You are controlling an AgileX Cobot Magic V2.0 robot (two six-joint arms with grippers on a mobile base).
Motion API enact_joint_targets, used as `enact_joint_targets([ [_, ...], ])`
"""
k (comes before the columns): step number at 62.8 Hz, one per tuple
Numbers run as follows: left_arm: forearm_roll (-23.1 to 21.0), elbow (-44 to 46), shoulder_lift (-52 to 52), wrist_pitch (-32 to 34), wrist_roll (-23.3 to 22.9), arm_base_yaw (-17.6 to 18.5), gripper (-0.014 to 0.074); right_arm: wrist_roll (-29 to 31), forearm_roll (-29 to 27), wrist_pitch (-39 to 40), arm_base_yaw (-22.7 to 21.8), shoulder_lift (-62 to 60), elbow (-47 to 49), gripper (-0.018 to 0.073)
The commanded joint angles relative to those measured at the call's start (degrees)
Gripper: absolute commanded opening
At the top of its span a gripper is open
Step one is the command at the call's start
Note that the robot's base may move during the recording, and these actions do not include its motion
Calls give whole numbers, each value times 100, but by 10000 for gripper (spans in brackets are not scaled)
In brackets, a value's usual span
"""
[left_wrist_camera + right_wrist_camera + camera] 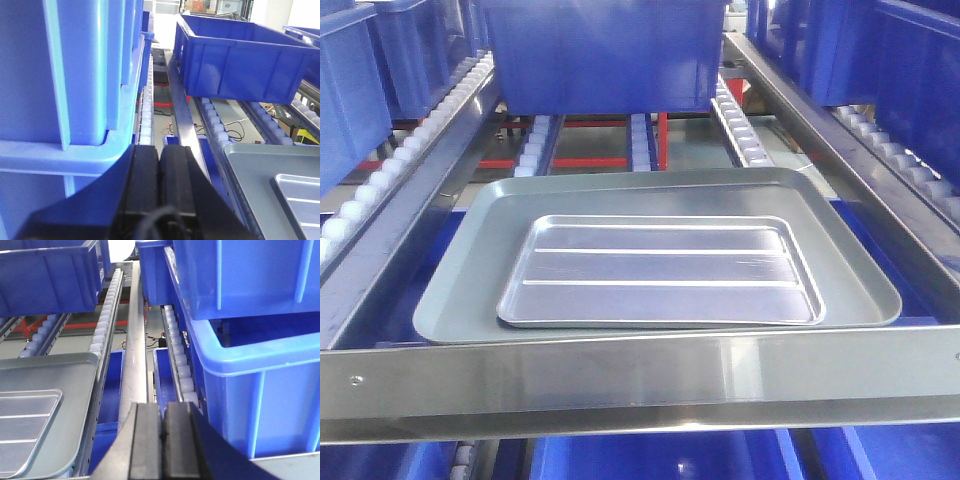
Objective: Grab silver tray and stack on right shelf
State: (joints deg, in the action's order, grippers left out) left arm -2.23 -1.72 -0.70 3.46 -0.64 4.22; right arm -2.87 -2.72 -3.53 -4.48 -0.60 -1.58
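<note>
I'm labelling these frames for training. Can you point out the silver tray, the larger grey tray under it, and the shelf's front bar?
silver tray (660, 268): front view, ridged floor, centre.
grey tray (470, 285): front view, bare floor at its left.
front bar (640, 375): front view, middle of its flat face.

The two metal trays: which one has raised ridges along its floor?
The smaller shiny silver tray, which lies inside the larger grey tray. Two long ridges cross its floor; the grey tray's floor is smooth and duller.

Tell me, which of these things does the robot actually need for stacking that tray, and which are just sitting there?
Needed:
silver tray
right shelf's roller rail
left gripper, shut
right gripper, shut

Just there:
larger grey tray under the silver one
blue bin behind
blue crates at the sides
</note>
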Motion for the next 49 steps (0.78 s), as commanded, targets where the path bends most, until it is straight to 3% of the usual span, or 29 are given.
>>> enact_joint_targets([
  [1,17,-106,-71,478,-36,-4,-100,68,-13,471,-38,-117,100,57],
  [49,17,-106,-71,478,-36,-4,-100,68,-13,420,-32,-117,100,57],
])
